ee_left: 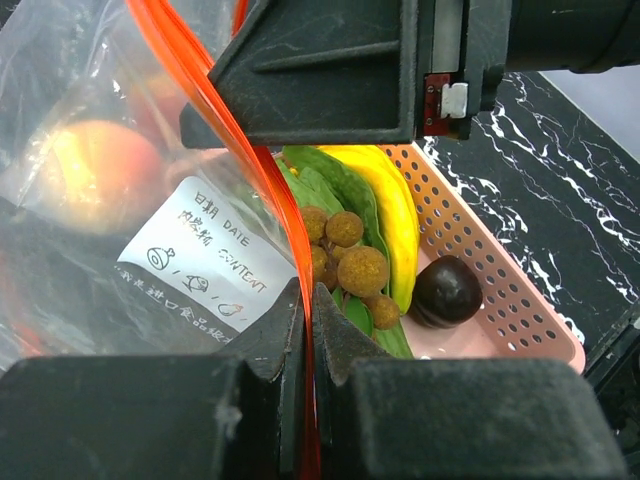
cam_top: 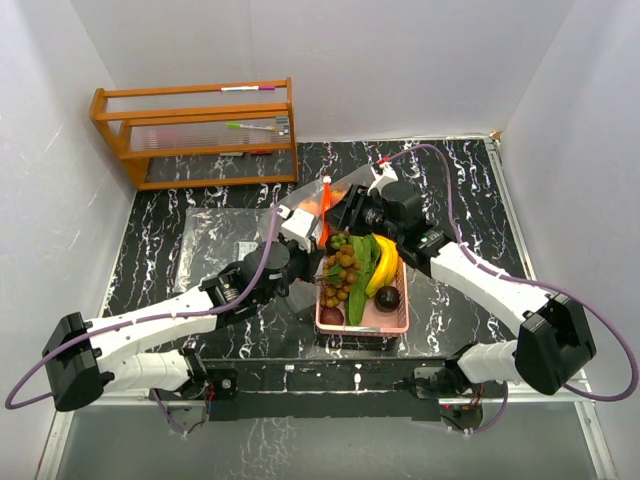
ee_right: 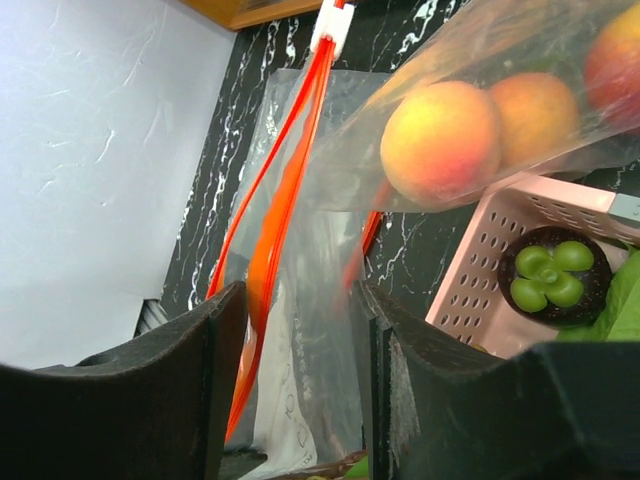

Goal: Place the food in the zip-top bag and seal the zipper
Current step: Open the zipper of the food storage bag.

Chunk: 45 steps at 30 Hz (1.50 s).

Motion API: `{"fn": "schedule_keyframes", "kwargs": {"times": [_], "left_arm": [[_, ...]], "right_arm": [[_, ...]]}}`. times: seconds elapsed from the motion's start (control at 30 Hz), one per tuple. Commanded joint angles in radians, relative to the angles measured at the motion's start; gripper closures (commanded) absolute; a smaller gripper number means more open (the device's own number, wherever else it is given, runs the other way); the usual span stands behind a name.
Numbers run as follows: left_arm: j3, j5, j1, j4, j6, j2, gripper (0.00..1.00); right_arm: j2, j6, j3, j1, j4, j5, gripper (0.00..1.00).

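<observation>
Black marbled table (cam_top: pixel 150 230) meets white walls, with a wooden rack (cam_top: pixel 195 130) at the upper left of the overhead view and a flat clear sheet (cam_top: pixel 215 245) left of centre. Both arms crowd the centre over the pink basket (cam_top: pixel 398 322), which holds a longan bunch (cam_top: pixel 343 265), bananas (cam_top: pixel 385 268), green produce (cam_top: pixel 360 275) and a dark purple fruit (cam_top: pixel 388 297). The zip-top bag (ee_left: pixel 90 120), raised above the basket's far end, contains orange round fruits (ee_right: pixel 440 140). The left gripper (ee_left: pixel 308 300) is clamped on the bag's orange zipper edge. The right gripper (ee_right: pixel 295 310) has its jaws apart astride that strip. Tabletop shows right of the basket.
</observation>
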Motion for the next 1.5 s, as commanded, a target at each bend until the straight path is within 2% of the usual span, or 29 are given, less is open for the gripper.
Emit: {"fn": "schedule_keyframes", "kwargs": {"times": [0.0,0.13,0.23,0.3,0.43,0.47,0.57,0.6,0.63,0.67,0.83,1.0,1.07,1.17,1.33,1.47], "left_arm": [[0.002,0.024,0.003,0.028,-0.008,-0.009,1.00],[0.000,0.027,0.003,0.027,-0.007,-0.017,1.00],[0.001,0.028,0.002,0.025,-0.004,-0.020,1.00],[0.006,0.027,0.003,0.016,0.000,-0.021,1.00],[0.021,0.001,0.002,-0.018,0.006,-0.030,1.00],[0.029,-0.012,0.002,-0.046,0.006,-0.036,0.97],[0.046,-0.047,0.002,-0.117,0.001,-0.074,0.66],[0.050,-0.059,0.003,-0.139,-0.006,-0.089,0.27],[0.054,-0.069,0.002,-0.160,-0.008,-0.106,0.06],[0.064,-0.076,0.003,-0.184,-0.007,-0.119,0.03],[0.154,-0.114,0.003,-0.262,0.007,-0.132,0.03],[0.285,-0.090,0.003,-0.278,0.088,-0.038,0.03],[0.329,-0.071,0.002,-0.281,0.097,0.007,0.10],[0.352,-0.055,0.003,-0.267,0.093,0.047,0.34],[0.358,-0.041,0.004,-0.261,0.084,0.088,0.40],[0.334,-0.071,0.003,-0.264,0.061,0.084,0.40]], "right_arm": [[0.008,-0.012,0.063,0.014,0.078,-0.049,0.55],[0.017,-0.014,0.051,0.023,0.126,-0.101,0.64],[0.009,-0.015,0.022,0.023,0.168,-0.137,0.82],[0.000,-0.018,0.011,0.023,0.163,-0.138,0.91],[-0.043,-0.039,-0.008,0.024,0.084,-0.057,0.92],[-0.057,-0.046,-0.013,0.025,0.061,-0.037,0.92],[-0.091,-0.065,-0.037,0.025,0.017,-0.004,0.92],[-0.102,-0.066,-0.048,0.025,0.015,0.002,0.92],[-0.114,-0.067,-0.060,0.025,0.014,0.007,0.92],[-0.125,-0.067,-0.069,0.024,0.017,0.011,0.92],[-0.156,-0.079,-0.075,0.031,0.013,0.034,0.92],[-0.143,-0.085,-0.046,0.048,0.007,0.043,0.92],[-0.138,-0.087,-0.037,0.055,0.006,0.051,0.92],[-0.131,-0.091,-0.014,0.063,-0.013,0.069,0.92],[-0.129,-0.098,0.016,0.075,-0.038,0.097,0.92],[-0.134,-0.112,0.023,0.079,-0.054,0.100,0.93]]}}
